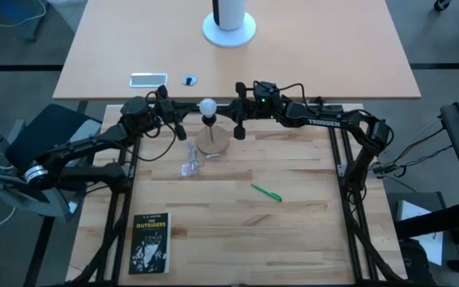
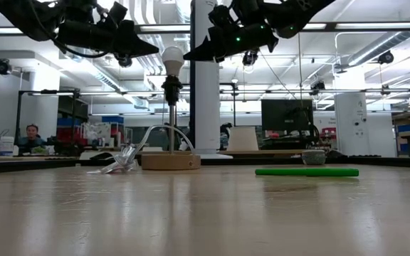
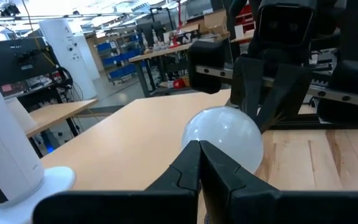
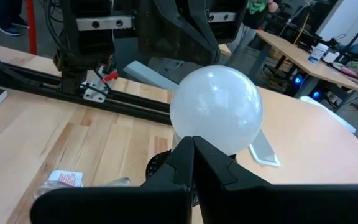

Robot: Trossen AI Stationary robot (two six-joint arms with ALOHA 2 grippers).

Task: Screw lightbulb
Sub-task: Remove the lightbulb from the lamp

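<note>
We see the left end effector (image 1: 180, 127) with its fingers pressed together and empty, just left of the lightbulb (image 1: 207, 106) above the frame's centre in the high view. The right end effector (image 1: 238, 130) is likewise closed on nothing, just right of the bulb. The lightbulb sits upright in the socket of a small lamp stand (image 1: 213, 142) with a round wooden base. A clear plastic wrapper (image 1: 190, 162) lies beside the base, a green pen (image 1: 266, 192) farther right, a black book (image 1: 150, 243) at lower left of the desk (image 1: 293, 231).
</note>
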